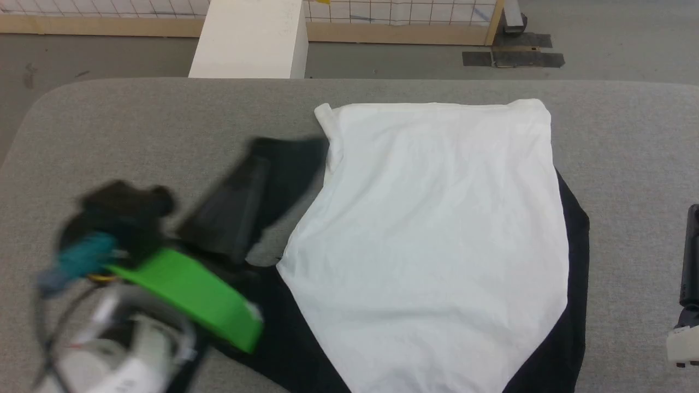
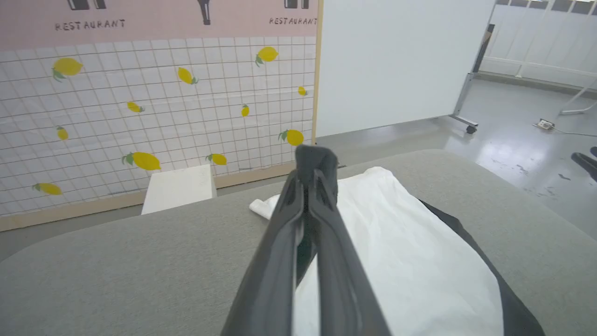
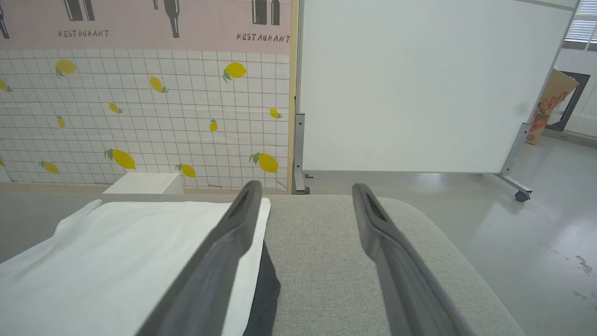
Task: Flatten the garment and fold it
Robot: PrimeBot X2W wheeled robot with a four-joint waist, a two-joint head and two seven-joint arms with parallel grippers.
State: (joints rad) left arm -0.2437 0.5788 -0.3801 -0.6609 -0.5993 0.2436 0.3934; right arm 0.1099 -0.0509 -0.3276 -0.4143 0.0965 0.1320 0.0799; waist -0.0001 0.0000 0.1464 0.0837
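- Head view: the garment, a soft shirt with a white cloth body and black sleeves, lies spread over the middle and right of the grey padded table. One white corner curls up at the upper left of the cloth.
- At the lower left, the left gripper, blurred, has its long dark fingers closed on what we take to be the black sleeve on that side. The right gripper sits at the right edge, apart from the cloth.
- We judge the shirt light and limp: it will drape, crease and drag on the rough cover rather than slide. Cuffs, hem corners and shoulder seams look like the best places to take hold.
- Left wrist view: the fingers are pressed together with dark cloth bunched at their tips. The white body lies lower right, with a black sleeve peeking out along its right border.
- There is bare grey table at the left of this frame. A white rectangular block stands past the far edge, before the lemon-print tiled wall.
- Right wrist view: the jaws stand wide apart and empty, well above the table. The left finger overlaps the shirt's white border, where black sleeve shows underneath at lower centre.
- To the right the table is bare up to its rounded edge, then it drops to the floor. We would keep any pull well inside that edge.
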